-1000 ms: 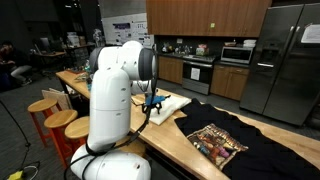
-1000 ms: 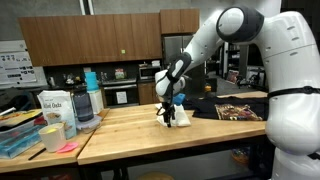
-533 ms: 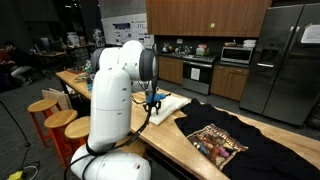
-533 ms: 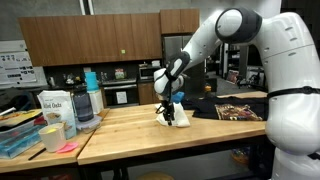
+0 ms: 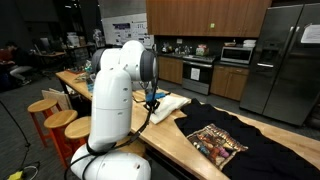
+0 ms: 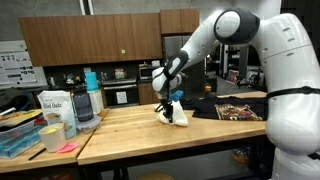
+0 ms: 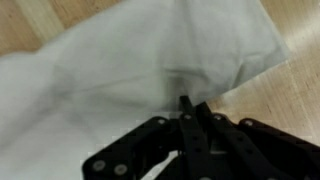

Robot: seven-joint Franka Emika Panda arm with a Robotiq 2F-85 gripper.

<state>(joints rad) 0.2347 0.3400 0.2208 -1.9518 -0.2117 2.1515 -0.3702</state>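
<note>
Black shirt [image 6: 215, 113] beside white cloth [image 7: 120, 70]

From my station I see a black printed T-shirt [image 5: 222, 142] lying flat on the wooden table [image 6: 130, 135]; round stools [image 5: 55, 118] stand beside it; a steel refrigerator [image 5: 285, 60], a microwave [image 5: 237, 54] and brown cabinets [image 5: 205, 15] line the back wall.

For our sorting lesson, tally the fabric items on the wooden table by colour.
White cloth: 1
Black shirt: 1
Total: 2
</note>
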